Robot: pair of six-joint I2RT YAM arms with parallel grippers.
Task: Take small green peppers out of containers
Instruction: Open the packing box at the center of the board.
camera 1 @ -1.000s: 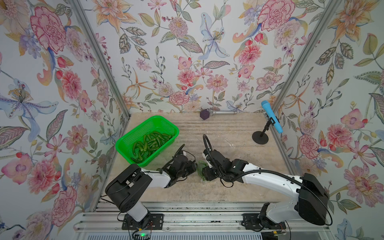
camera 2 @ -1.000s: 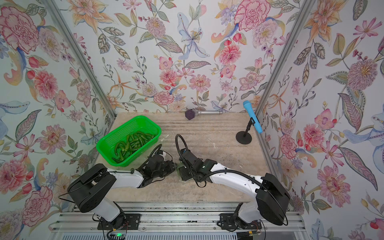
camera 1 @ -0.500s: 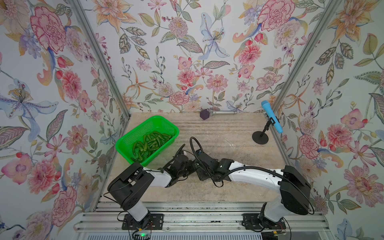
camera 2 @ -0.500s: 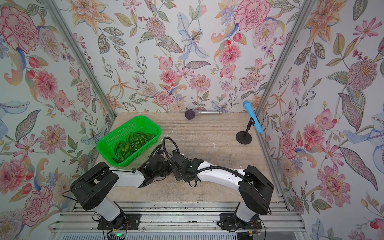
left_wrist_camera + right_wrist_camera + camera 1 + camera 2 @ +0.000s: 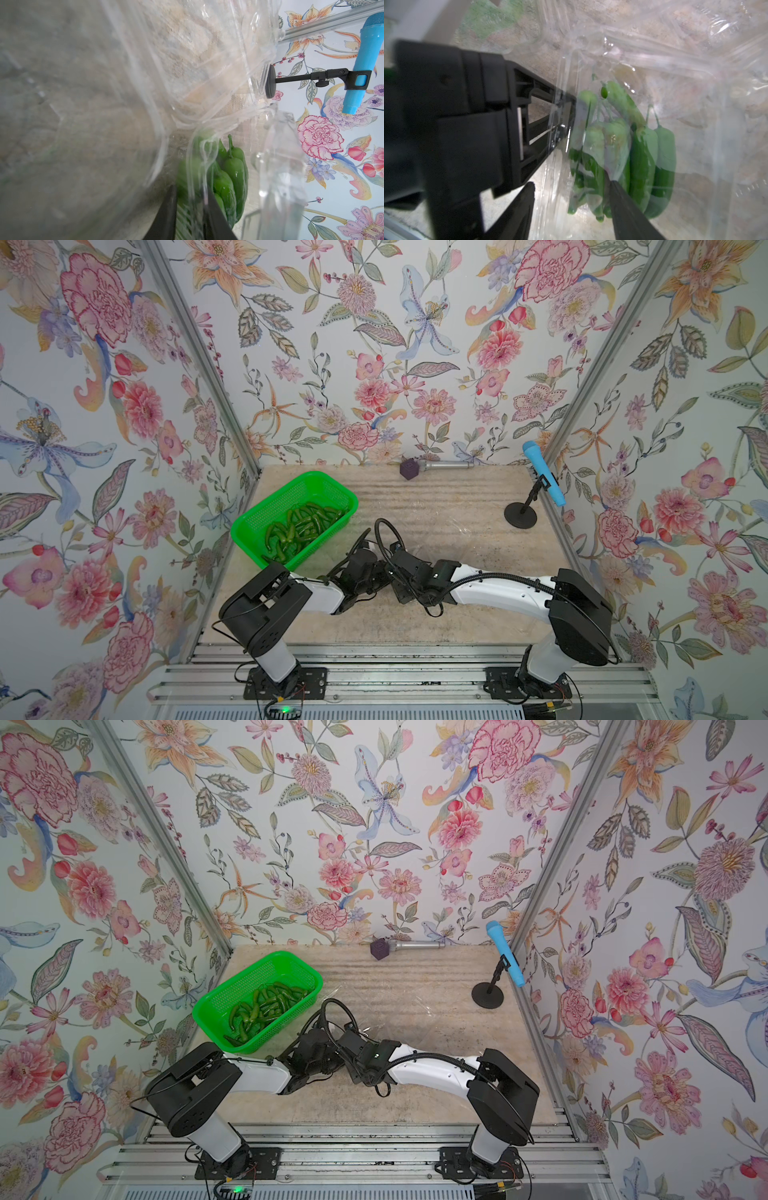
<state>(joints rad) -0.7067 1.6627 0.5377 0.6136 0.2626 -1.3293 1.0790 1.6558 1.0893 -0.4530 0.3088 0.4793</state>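
Small green peppers [image 5: 643, 155] lie packed in a clear container [image 5: 654, 52] near the table's front middle. My left gripper [image 5: 191, 193] is shut on that container's thin wall, and its peppers [image 5: 234, 172] sit just beyond the fingers. In the right wrist view the left gripper's fingers [image 5: 562, 124] pinch the wall. My right gripper [image 5: 571, 185] is open and straddles the container's wall and a few pepper tips. In both top views the two grippers [image 5: 384, 568] [image 5: 338, 1046] meet and hide this container. More peppers [image 5: 299, 526] lie in the green basket [image 5: 286, 497].
The green basket [image 5: 249, 977] stands at the left. Further clear plastic [image 5: 428, 1011] [image 5: 280, 166] lies behind and beside the grippers. A purple-headed microphone [image 5: 409, 468] lies at the back wall. A blue microphone [image 5: 540, 477] on a black stand [image 5: 519, 516] is at the right.
My right arm has swung left across the front of the table until its gripper meets the left one over the container. The left arm has hardly moved.
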